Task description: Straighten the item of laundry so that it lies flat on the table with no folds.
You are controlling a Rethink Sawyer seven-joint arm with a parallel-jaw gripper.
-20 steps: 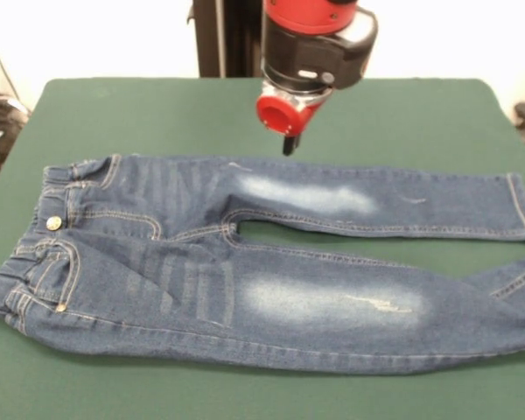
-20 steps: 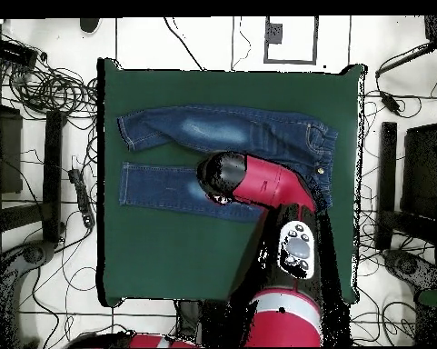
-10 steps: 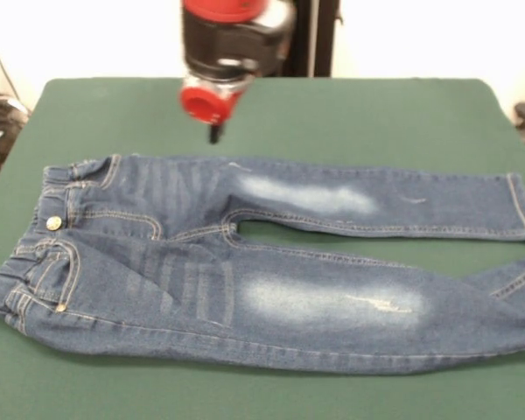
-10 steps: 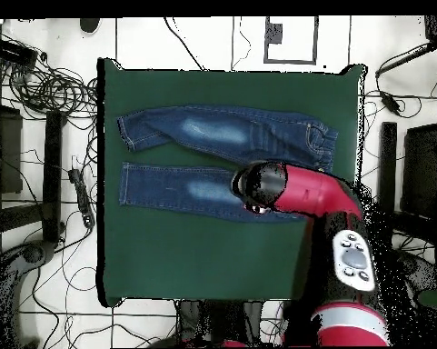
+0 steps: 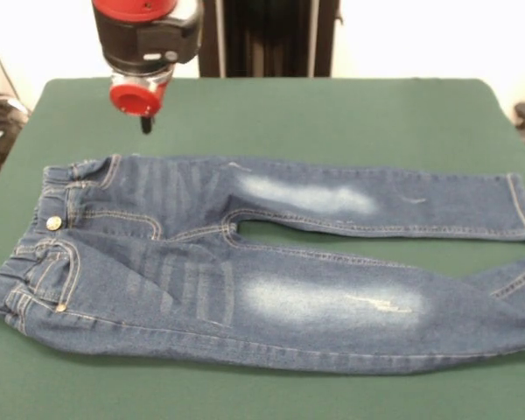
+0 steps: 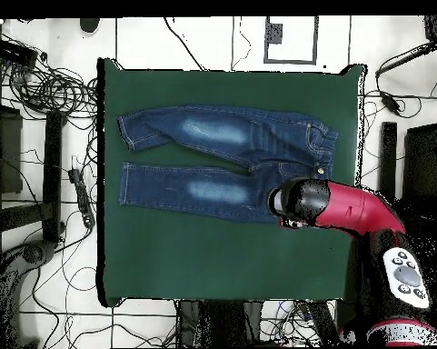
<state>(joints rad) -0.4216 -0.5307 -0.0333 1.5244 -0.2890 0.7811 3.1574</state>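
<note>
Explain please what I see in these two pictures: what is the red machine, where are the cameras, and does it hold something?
The red and black machine is a robot arm; its grasping end is the pincer. One camera faces the robot across the table; the other looks straight down. On the green table lies a small pair of jeans, spread out, with one cuff looking bent at the picture's right edge. The pincer hangs above bare cloth behind the waistband and holds nothing. Whether it is open cannot be seen.
</note>
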